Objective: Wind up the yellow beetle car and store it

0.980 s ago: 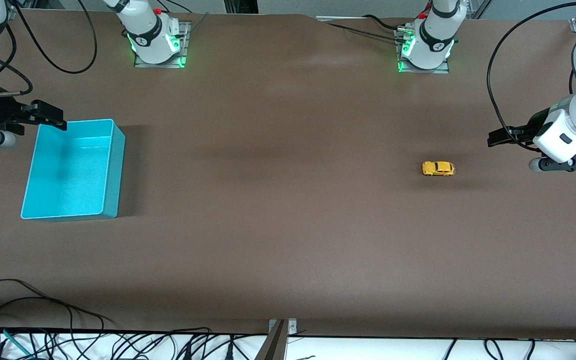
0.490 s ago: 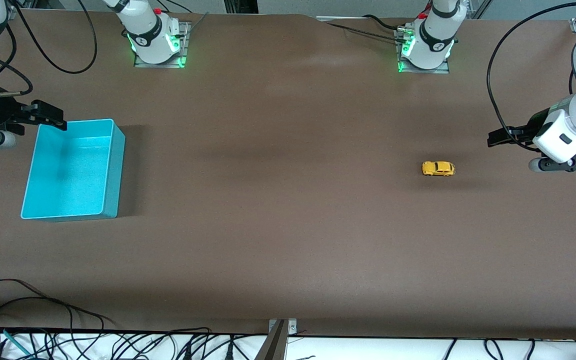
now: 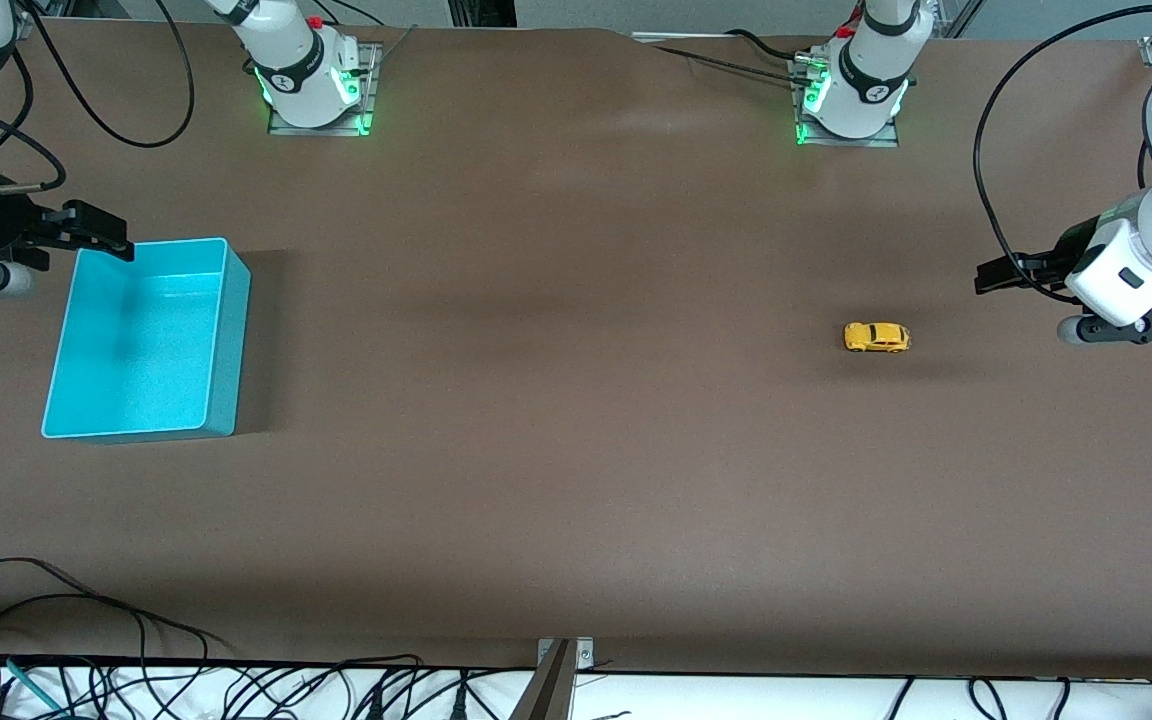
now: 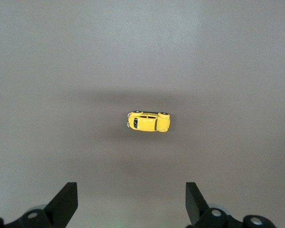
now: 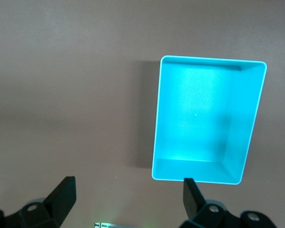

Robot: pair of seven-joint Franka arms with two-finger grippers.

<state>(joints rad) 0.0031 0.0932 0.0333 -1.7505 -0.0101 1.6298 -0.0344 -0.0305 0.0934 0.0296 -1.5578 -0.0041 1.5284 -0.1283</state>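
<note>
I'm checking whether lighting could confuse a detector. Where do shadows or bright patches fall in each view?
Front view: soft dark bands cross the table; the teal bin casts a shadow toward the left arm's end. Left wrist view: a blurry shadow surrounds the yellow beetle car. Right wrist view: a bright patch lies on the bin floor, one inner wall shaded.

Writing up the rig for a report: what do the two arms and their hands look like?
Both arms are white with black joint bands, green-lit bases and looping black cables. The left hand sits on a white wrist; the right hand on a darker wrist with a blue light. Each has two black, wedge-shaped fingers.
</note>
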